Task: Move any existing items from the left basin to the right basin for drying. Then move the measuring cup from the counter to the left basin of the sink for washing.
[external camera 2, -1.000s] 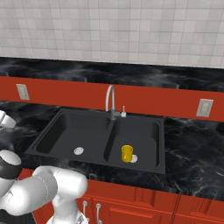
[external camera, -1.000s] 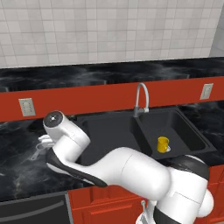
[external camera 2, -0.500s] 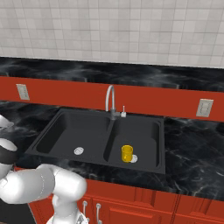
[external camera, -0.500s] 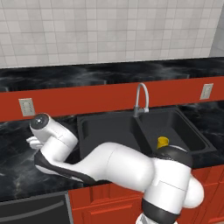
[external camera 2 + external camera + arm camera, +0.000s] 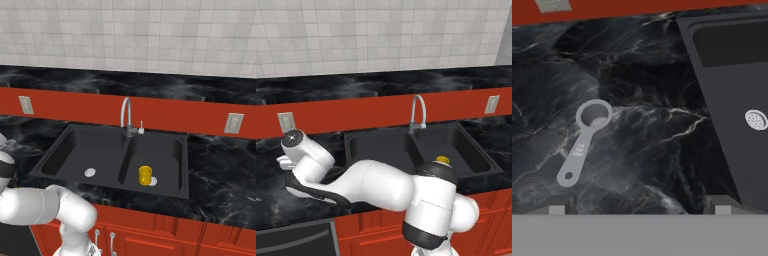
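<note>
White wall outlets (image 5: 233, 123) dot the red backsplash (image 5: 75, 106).

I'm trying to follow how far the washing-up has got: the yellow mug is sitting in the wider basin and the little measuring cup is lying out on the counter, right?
Not quite. The yellow mug stands in the narrower right basin, beside its drain, as the right base view shows; the wider left basin holds no item there. The measuring cup does lie on the counter, as the hand view shows.
</note>
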Tool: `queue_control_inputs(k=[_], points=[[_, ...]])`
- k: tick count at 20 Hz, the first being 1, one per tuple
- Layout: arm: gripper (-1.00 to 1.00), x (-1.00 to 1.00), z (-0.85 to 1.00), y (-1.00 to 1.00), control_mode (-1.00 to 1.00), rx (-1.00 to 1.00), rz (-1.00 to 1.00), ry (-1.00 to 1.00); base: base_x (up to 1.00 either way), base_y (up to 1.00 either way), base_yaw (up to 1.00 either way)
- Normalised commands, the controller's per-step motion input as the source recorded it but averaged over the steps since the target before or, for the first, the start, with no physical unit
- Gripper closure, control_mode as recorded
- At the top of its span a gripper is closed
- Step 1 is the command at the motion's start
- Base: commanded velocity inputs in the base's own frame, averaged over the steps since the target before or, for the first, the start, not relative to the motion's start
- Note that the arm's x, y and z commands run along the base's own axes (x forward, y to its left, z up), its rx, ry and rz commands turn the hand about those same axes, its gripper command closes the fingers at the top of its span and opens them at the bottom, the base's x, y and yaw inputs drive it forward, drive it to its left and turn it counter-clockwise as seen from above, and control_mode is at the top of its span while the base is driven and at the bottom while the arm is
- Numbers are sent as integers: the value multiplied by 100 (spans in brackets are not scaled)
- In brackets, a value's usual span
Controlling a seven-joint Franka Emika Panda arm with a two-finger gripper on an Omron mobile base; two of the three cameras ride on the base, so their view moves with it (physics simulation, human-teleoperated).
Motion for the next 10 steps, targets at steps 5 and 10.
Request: queue_control_inputs(k=[5, 10], points=[[-100, 7, -15, 28, -100, 3, 0, 1, 0, 0, 0], [-100, 18, -16, 19, -100, 4, 0, 5, 0, 0, 0]])
